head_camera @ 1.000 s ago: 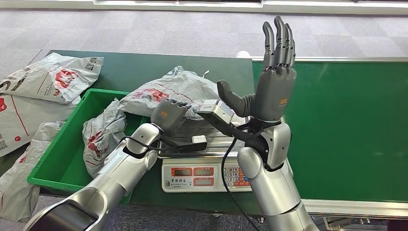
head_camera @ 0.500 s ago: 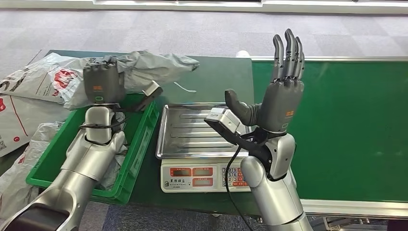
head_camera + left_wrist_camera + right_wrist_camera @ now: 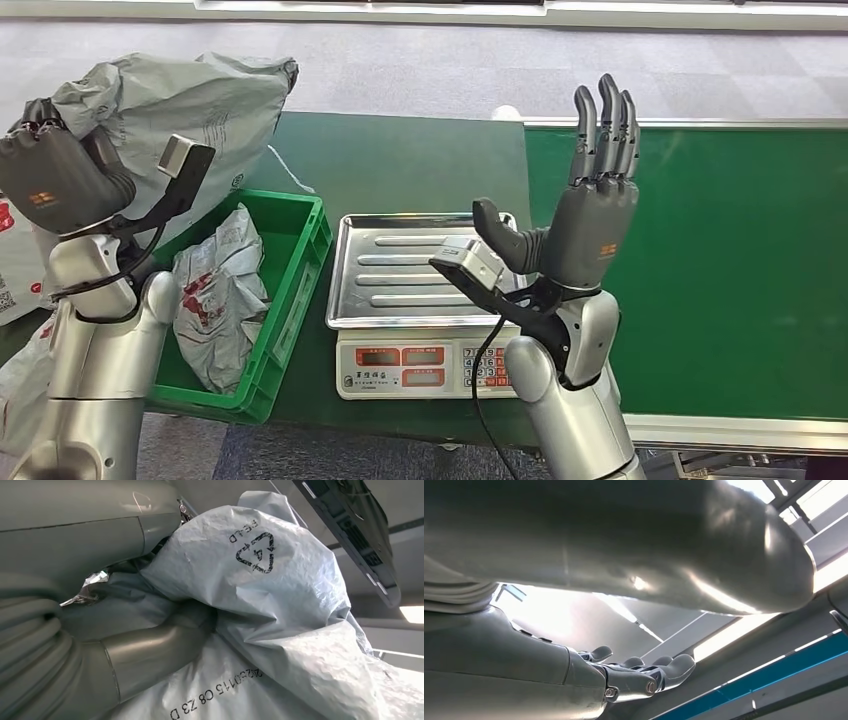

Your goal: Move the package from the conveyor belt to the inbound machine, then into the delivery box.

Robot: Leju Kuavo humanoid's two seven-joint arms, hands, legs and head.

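Observation:
A crumpled grey plastic package (image 3: 190, 110) hangs in the air above the far left end of the green box (image 3: 290, 290), and my left hand (image 3: 55, 180) grips it from below. Close up, the left wrist view has the package (image 3: 280, 625) with a recycling mark wrapped over my thumb. The scale's steel tray (image 3: 400, 270) lies bare. Over the scale's right side my right hand (image 3: 585, 215) is raised, open, fingers pointing up. The green conveyor belt (image 3: 720, 260) to the right carries nothing.
Another grey package (image 3: 215, 300) lies inside the green box. More grey bags (image 3: 15, 250) lie at the far left on the dark green table (image 3: 400, 160). The scale's keypad (image 3: 420, 368) faces me at the table's front edge.
My left hand has lifted the package off the scale tray and swung it left and up, over the green box. The right hand has stayed raised and open, drifting slightly right.

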